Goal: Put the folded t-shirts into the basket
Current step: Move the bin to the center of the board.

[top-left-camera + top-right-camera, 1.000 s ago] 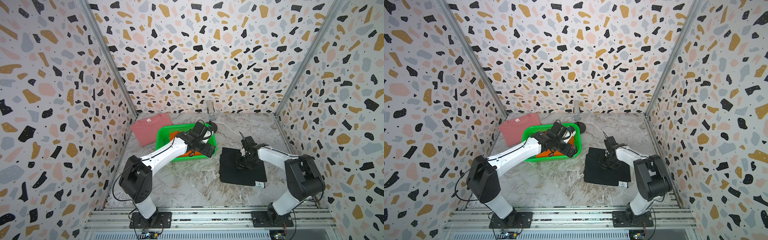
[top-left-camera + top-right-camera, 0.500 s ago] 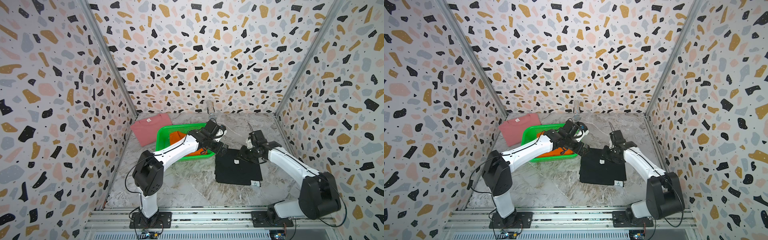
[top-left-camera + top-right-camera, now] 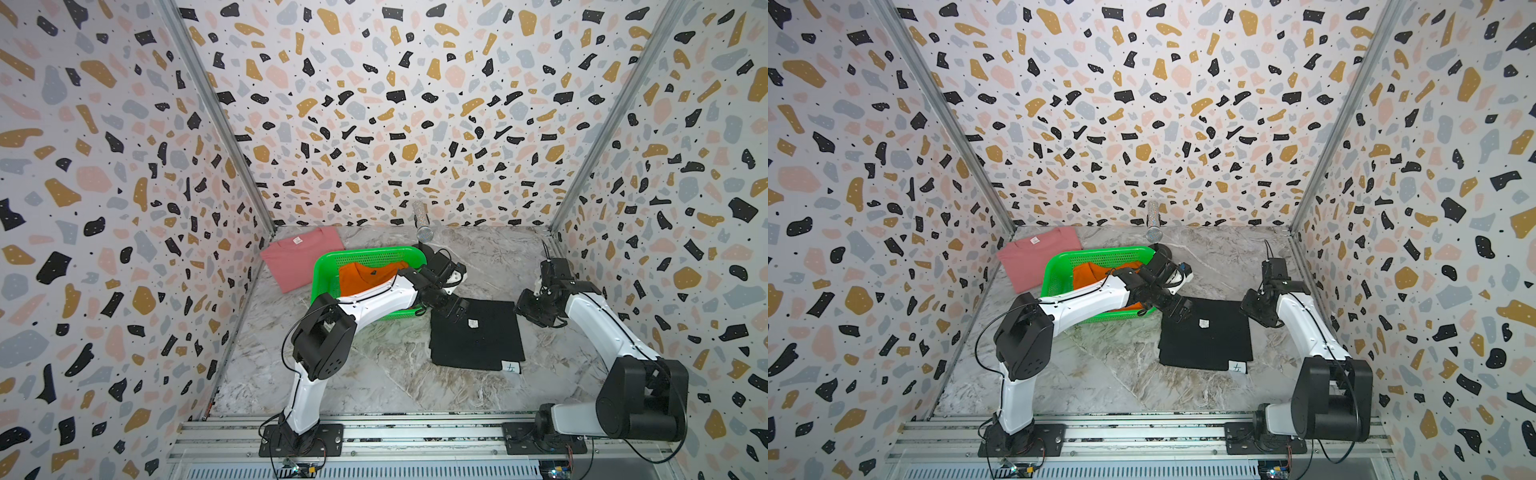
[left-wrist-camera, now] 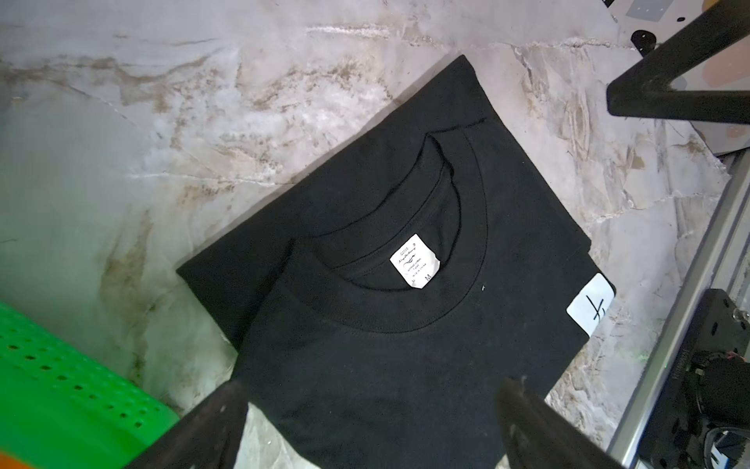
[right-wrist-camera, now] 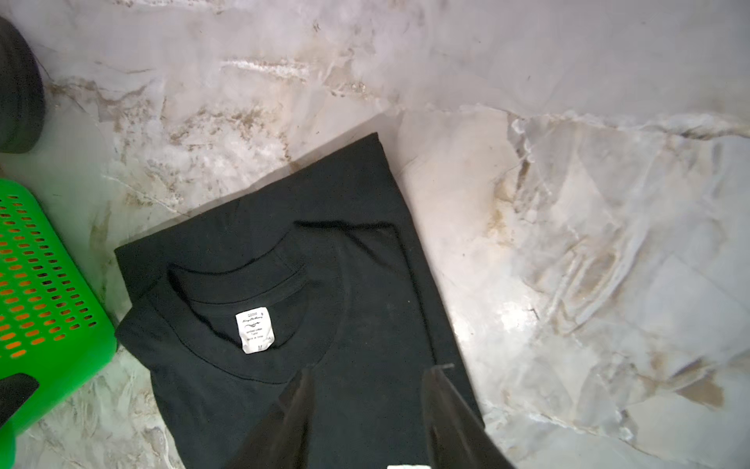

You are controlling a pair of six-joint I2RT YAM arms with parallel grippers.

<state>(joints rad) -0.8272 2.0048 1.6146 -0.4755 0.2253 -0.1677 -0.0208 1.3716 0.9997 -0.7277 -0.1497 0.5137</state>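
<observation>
Shirt (image 3: pixel 478 336) of black cloth lies beside basket (image 3: pixel 365 251); left tool (image 4: pixel 373 387) gapes wide, right tool (image 5: pixel 373 369) half-spread, both empty.

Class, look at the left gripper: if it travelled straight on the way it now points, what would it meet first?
Most likely the black t-shirt: the left gripper, jaws spread, points down at its cloth near the collar. Its height above the shirt is unclear.

Marble-patterned table (image 3: pixel 374 382), surface visibly creased. Terrazzo-patterned walls (image 3: pixel 415 104) enclose three sides. Glittery silver cylinder (image 3: pixel 422 226) at the foot of the back wall. Aluminium rail (image 3: pixel 415 432) along the table's front edge.
</observation>
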